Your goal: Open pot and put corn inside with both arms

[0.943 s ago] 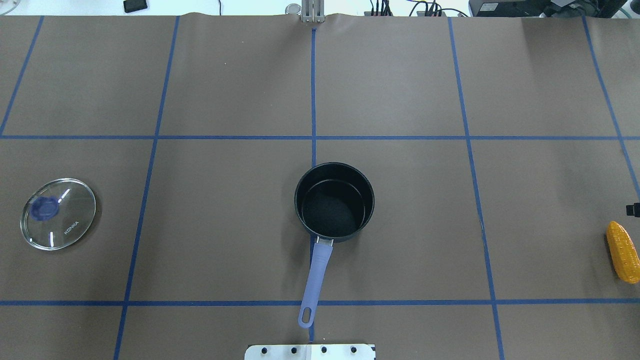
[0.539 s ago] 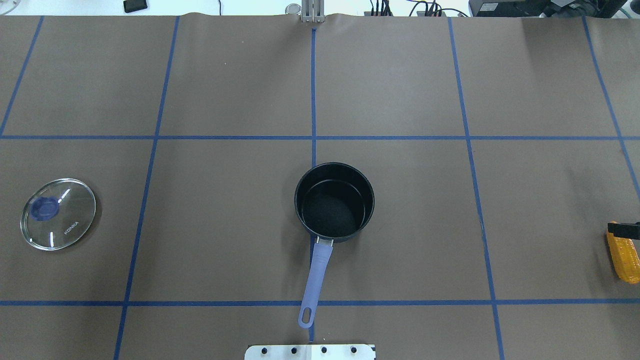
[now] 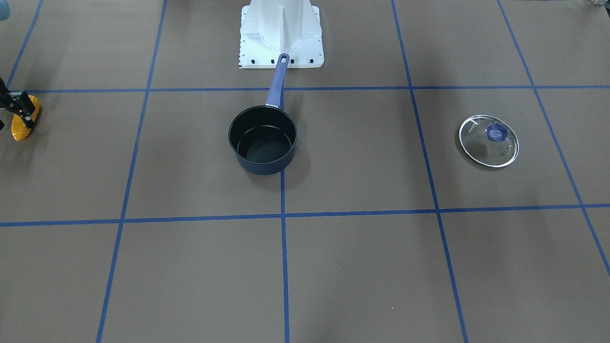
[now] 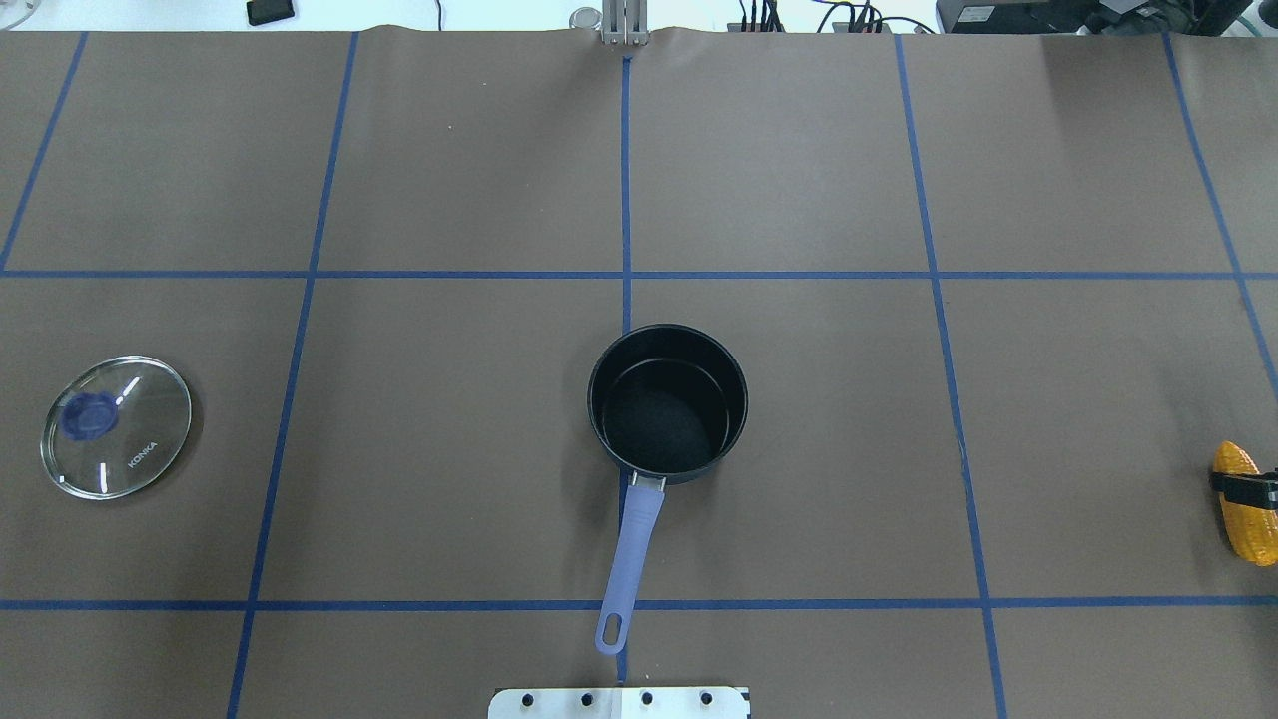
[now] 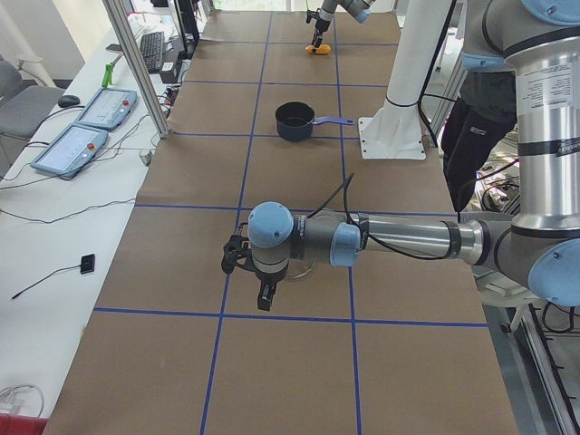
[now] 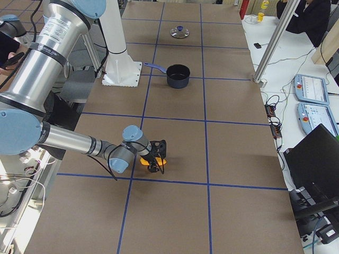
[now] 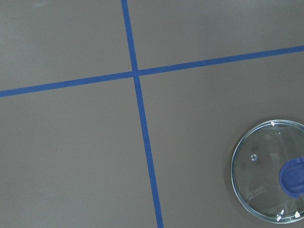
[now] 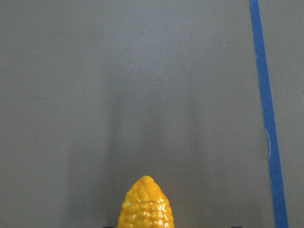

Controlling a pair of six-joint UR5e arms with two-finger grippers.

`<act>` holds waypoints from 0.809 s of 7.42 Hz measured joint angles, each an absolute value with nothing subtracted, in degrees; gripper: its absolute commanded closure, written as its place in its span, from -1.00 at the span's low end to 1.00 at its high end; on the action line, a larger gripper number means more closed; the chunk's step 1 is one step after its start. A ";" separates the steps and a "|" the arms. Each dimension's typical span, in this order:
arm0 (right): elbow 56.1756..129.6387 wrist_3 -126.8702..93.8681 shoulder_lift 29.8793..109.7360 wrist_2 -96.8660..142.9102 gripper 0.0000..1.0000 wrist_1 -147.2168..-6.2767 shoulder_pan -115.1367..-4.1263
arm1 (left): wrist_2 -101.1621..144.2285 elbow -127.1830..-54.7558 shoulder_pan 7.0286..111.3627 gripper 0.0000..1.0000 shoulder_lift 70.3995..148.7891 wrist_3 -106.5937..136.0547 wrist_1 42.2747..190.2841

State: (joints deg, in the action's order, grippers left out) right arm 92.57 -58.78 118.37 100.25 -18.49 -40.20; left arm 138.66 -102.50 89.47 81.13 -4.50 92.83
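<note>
- While the right gripper (image 4: 1248,487) hung low over the corn (image 4: 1246,529) at the robot's far right, the cob lay flat on the brown table (image 4: 799,180), right at the edge of the overhead view.
- Seen from the right wrist, the cob's tapered tip pointed away from the camera. Dark slivers of the fingers stood on either side of it with bare table showing on one side, so the pincer looked spread and not yet pressed onto the cob.
- From above, a black part of that gripper crossed the cob near its far end.
- At the table's middle stood the pot (image 4: 667,404), upright and uncovered, its black inside holding nothing. Its long periwinkle handle (image 4: 631,559) pointed back toward the white base plate (image 3: 281,33).
- Off to the robot's left, well apart from the pot, the glass lid (image 4: 116,426) lay on the table, blue knob up.
- Beyond the lid, the left gripper (image 5: 249,276) hovered above the table; its pincer was spread wide.
</note>
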 measured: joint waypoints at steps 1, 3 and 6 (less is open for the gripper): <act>92.59 -58.79 118.30 100.41 1.00 -18.41 -39.83 | 138.68 -102.52 89.47 -0.97 81.12 -4.52 93.02; 94.12 -58.74 118.03 101.11 1.00 -18.49 -39.78 | 138.69 -102.65 89.47 -0.97 81.01 -4.49 93.43; 101.66 -59.02 114.55 105.50 1.00 -22.46 -41.32 | 138.62 -102.94 89.47 -0.97 80.31 -4.27 93.46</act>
